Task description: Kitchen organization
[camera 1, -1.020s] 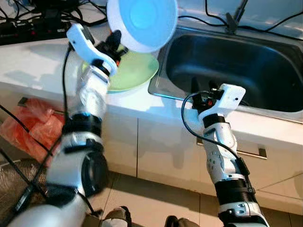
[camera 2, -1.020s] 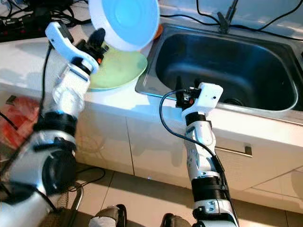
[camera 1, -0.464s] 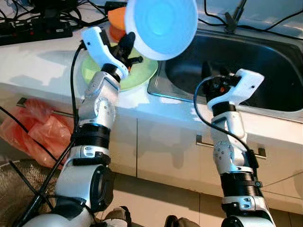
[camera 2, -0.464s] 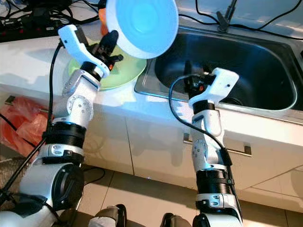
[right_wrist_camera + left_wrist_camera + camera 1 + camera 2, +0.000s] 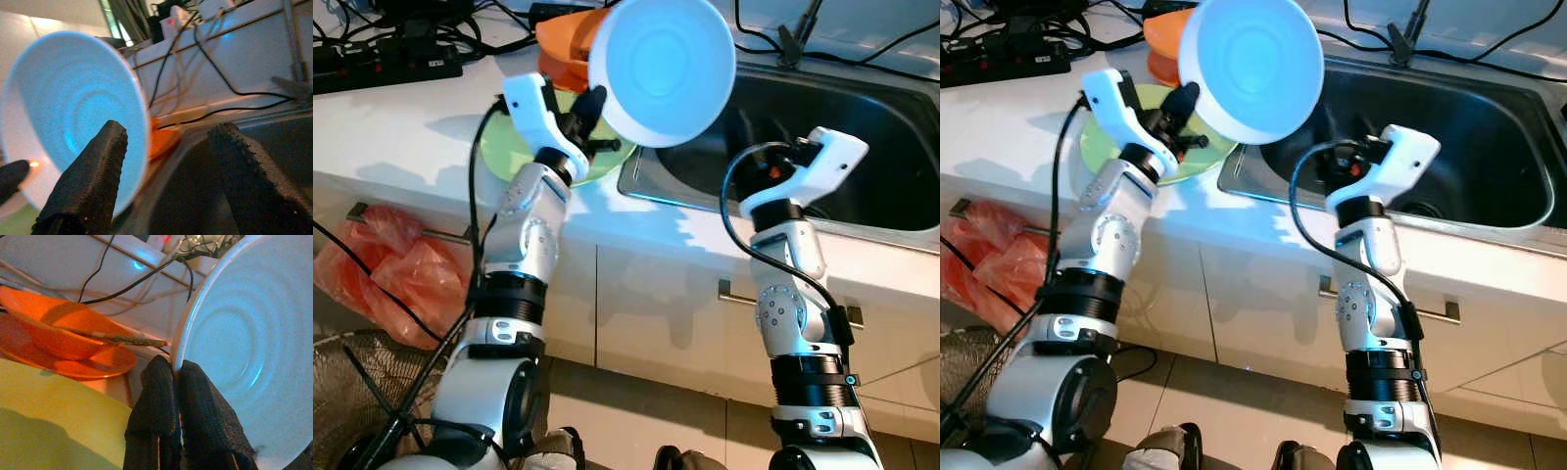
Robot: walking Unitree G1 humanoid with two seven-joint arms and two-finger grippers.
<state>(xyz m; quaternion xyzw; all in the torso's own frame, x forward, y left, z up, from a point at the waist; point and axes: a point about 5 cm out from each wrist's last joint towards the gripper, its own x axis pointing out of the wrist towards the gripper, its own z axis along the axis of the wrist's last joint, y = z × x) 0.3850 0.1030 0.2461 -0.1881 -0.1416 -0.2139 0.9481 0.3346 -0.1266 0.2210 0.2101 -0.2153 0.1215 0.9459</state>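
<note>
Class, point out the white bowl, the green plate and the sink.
white bowl [image 5: 661, 69], left eye view, inner centre.
green plate [image 5: 1107, 147], right eye view, left rim.
sink [image 5: 862, 98], left eye view, back wall.

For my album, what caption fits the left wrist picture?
Left gripper pinching the white bowl by its rim, above green plate and orange dishes.

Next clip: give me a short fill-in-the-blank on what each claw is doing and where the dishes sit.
1. The left claw is shut on the rim of the ____ bowl.
2. The right claw hangs over the sink with its fingers ____.
3. Under the left arm, a ____ plate lies on the counter.
4. Behind that plate are ____ dishes.

Missing words: white; open; green; orange
</note>
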